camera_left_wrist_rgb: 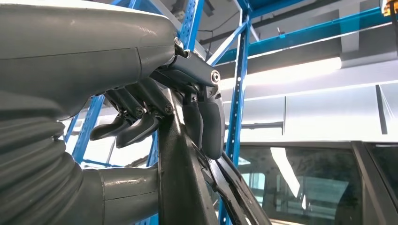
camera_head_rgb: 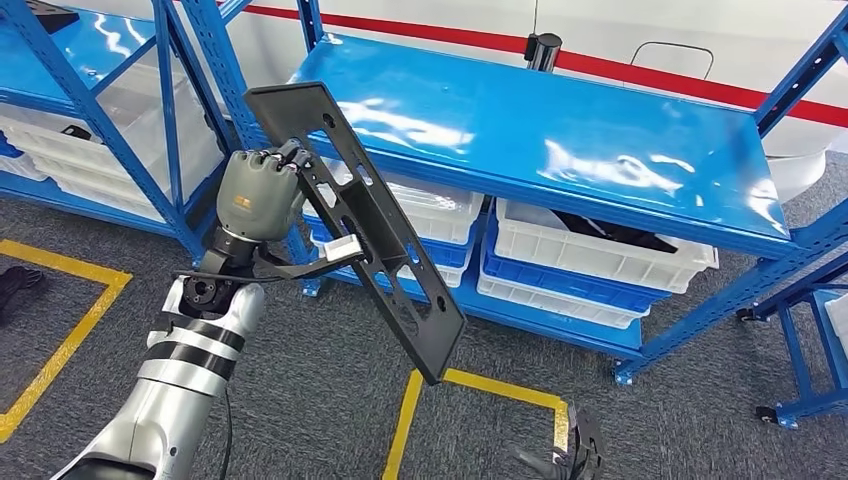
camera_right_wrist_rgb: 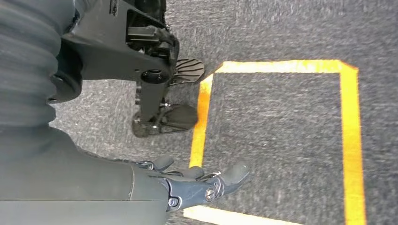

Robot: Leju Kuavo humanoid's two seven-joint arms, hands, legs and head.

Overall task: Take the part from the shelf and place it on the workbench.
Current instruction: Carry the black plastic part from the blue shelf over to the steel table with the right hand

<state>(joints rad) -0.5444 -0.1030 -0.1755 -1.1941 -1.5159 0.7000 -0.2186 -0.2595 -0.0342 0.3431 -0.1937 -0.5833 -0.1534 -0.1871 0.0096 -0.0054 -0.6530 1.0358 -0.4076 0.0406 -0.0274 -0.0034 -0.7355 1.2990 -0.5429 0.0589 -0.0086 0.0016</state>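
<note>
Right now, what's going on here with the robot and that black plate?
The robot's left hand grips a long black plate with holes and slots, holding it up tilted in front of the blue shelf. The shelf's top is bare, and white bins sit on the level below. The right hand hangs low over grey carpet with yellow floor tape, its fingers apart, holding nothing. The plate has not been set down on anything yet.
</note>
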